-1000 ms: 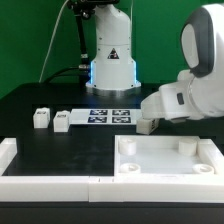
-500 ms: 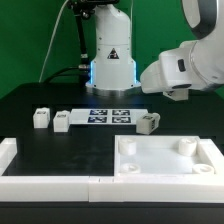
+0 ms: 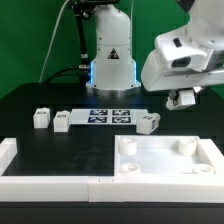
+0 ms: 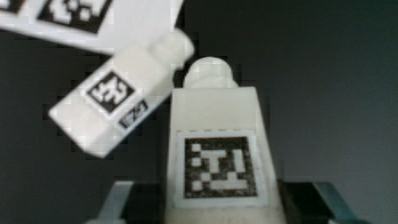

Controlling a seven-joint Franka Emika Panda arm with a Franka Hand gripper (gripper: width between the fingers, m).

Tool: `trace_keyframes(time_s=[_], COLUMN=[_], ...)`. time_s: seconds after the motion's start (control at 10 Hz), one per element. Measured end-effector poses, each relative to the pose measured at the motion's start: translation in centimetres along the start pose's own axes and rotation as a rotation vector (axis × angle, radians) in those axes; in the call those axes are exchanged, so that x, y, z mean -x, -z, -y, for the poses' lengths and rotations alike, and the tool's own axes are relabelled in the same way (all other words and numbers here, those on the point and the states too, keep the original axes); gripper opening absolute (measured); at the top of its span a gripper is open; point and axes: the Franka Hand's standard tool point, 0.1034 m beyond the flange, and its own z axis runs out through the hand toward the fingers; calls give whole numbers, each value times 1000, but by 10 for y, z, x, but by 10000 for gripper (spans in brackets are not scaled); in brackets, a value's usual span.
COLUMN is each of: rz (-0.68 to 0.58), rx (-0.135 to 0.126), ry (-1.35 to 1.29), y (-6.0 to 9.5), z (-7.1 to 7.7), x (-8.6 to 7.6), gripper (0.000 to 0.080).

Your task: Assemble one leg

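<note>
The tool [image 3: 183,99] hangs above the worktop [image 3: 60,150], beyond the far corner of the tray [image 3: 165,170] on the exterior view's right, under the arm's glossy white wrist shell. Something pale shows between its dark fingers. From across the room I can't tell whether they are clamped or slack.

In the wrist view the leg [image 4: 217,150] fills the middle. It is a smooth white plastic block with squared sides, a rounded peg on its far end and a black-and-white square tag on the facing side. Dark finger shapes flank its near end, but the contact is too blurred to judge. Just beside it a second block [image 4: 128,92] of the same make lies tilted, its peg end close to the leg's peg. A corner of the marker board [image 4: 80,15] shows beyond them.

In the exterior view one such block [image 3: 149,123] sits on the matte black worktop at the marker board's corner, just behind the tray's raised far rim. I can't say which of the two it is. Over on the exterior view's left stand two more, the outer block [image 3: 41,118] and the inner block [image 3: 62,121], near each other. A bare dark stretch of worktop lies between that pair and the tray. A square-edged white fence [image 3: 50,183] runs along the near edge and turns up at the left corner.
</note>
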Motion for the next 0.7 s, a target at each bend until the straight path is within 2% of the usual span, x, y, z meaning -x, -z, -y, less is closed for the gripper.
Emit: trace_keyframes(time_s=[0.3,0.6,0.7], rz=[-285,-568,-580], rx=[14,26,18], ry=[6,24,32], y=[36,71,77], z=[-13,-24,-31], x=[-15,-49,-56], gripper=[290,291,291])
